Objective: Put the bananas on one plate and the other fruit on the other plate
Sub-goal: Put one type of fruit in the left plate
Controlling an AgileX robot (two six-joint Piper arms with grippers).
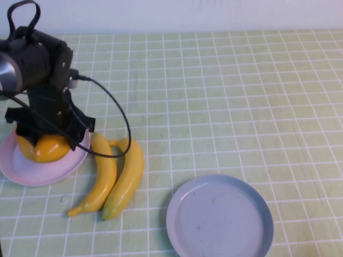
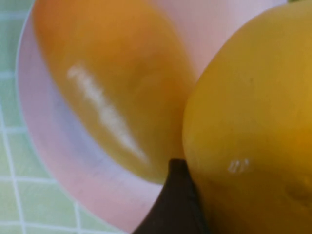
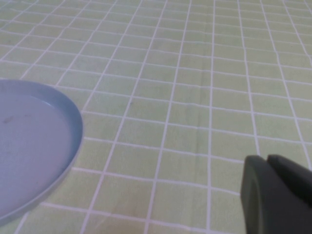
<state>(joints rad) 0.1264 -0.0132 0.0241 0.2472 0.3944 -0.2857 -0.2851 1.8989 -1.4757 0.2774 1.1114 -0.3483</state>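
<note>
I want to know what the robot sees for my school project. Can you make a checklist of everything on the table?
Surface: green checked tablecloth.
Pink plate: one mango on it.
Bananas: two, side by side on the cloth, beside the pink plate.
Blue plate: holds nothing.
Clutter: nothing seen.
Left gripper: down over the pink plate, holding another mango.
Right gripper: near the blue plate; out of the high view.
Cables: black cable loops from the left arm over the bananas.
Surroundings: pale wall behind the table.
</note>
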